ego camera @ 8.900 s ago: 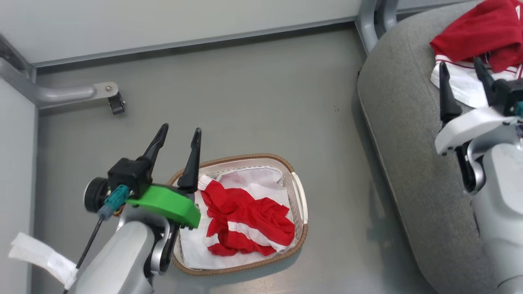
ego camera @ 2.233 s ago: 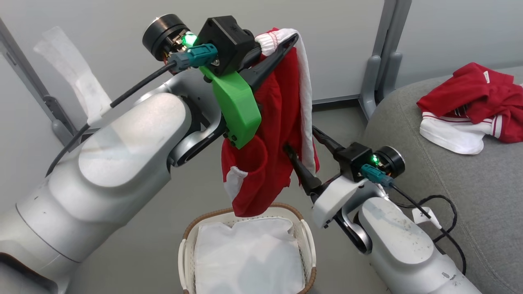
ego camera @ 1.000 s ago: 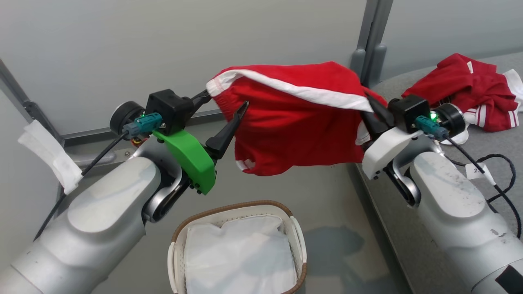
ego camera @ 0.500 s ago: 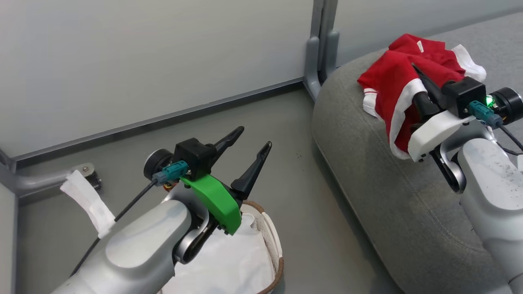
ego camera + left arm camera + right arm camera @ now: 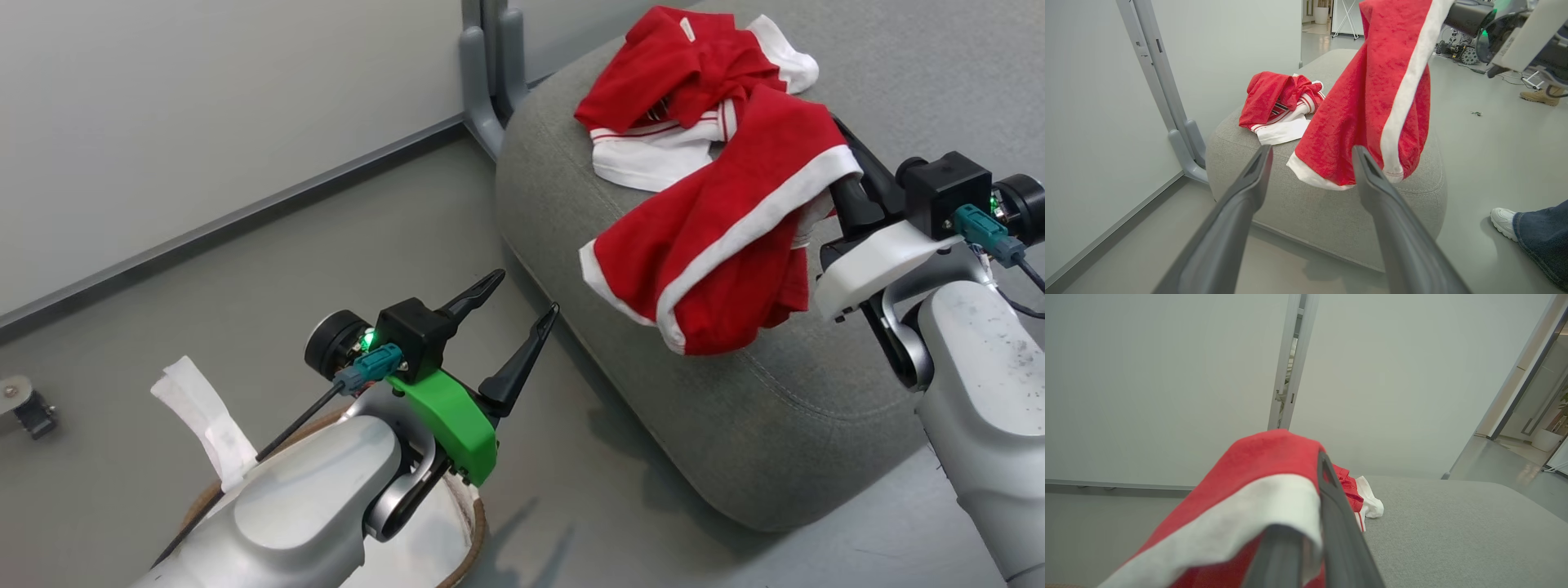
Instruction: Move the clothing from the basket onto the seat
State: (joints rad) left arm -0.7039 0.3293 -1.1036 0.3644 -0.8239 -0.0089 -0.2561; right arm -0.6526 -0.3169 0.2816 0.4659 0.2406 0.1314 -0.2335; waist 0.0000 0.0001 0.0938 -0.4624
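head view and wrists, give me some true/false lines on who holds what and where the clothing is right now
1. The right gripper is shut on the held garment, red with a white stripe. True.
2. The left gripper grips clothing too. False: it is open and empty.
3. A second garment lies on the seat. True.
4. The held garment lies in the basket. False: it hangs from the right gripper at the seat, away from the basket.

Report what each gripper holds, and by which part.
Right gripper is shut on the red garment at its white-striped edge. Left gripper is open, holding nothing.
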